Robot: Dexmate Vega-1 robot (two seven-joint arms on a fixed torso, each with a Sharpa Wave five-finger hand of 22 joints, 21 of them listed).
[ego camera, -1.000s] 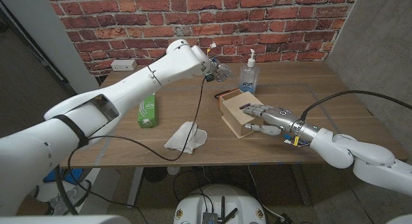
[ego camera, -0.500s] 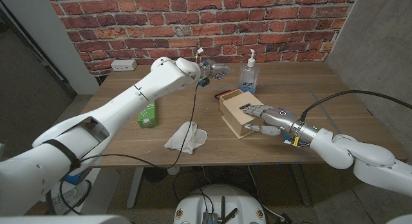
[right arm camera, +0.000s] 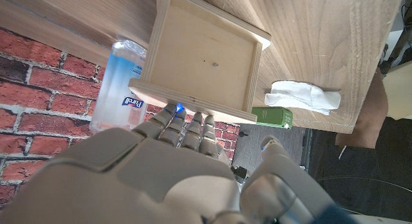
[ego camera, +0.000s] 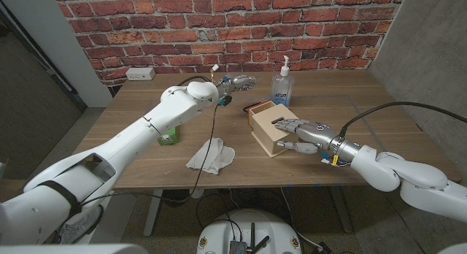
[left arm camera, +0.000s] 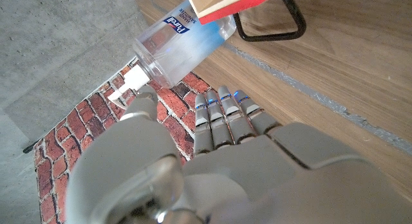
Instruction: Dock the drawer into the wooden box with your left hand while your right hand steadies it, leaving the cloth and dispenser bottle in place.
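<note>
The wooden box (ego camera: 271, 128) stands near the middle of the table (ego camera: 379, 130), and all positions below are given relative to it.

Right hand (ego camera: 299, 135): it is placed against the box on the robot's right side. The fingers (ego camera: 286, 123) lie over the top panel, and the thumb (ego camera: 286, 146) is near the front face, but the box is not grasped between them. In the right wrist view the fingertips (right arm camera: 187, 118) touch the edge of the box (right arm camera: 203, 56).

Cloth (ego camera: 211, 155): white and crumpled, it lies to the left of the box and nearer the front table edge, apart from both hands.

Green carton (ego camera: 168, 128): it lies farther left of the box, partly behind the left arm.

Drawer (ego camera: 257, 106): its hollow inside, a red edge and a dark loop handle show at the far side of the box. How far it projects cannot be determined.

Left hand (ego camera: 238, 82): it hovers beyond the box, to its far left, clear of the drawer. The fingers (left arm camera: 225, 114) are extended side by side and hold nothing.

Dispenser bottle (ego camera: 282, 82): it stands upright just behind the box, to the right of the left hand.
</note>
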